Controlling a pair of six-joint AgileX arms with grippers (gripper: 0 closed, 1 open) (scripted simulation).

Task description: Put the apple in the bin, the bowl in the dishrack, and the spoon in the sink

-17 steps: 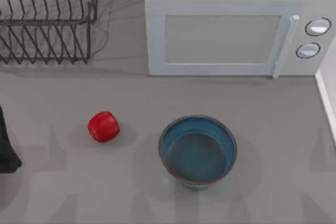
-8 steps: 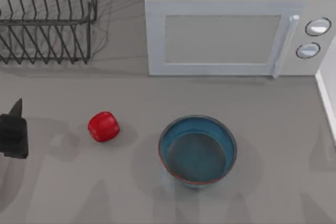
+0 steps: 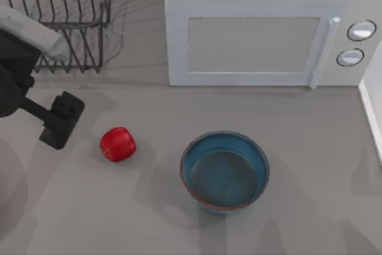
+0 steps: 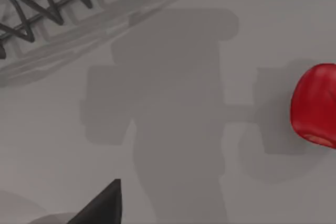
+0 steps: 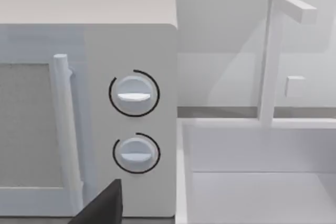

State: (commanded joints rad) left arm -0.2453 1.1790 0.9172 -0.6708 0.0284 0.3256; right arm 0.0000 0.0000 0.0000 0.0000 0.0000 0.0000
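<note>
Apple (image 3: 117,144) — just beside the left hand (image 3: 61,120), apart.

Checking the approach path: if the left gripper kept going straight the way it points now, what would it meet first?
Probably bare table just short of the apple; the left gripper aims downward beside it, though depth is unclear.

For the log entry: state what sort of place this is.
Most likely a simulated kitchen counter. A white microwave with two dials stands at the back, a black wire dishrack sits to its left, and the right wrist view shows a white sink with a faucet beside the microwave.
</note>
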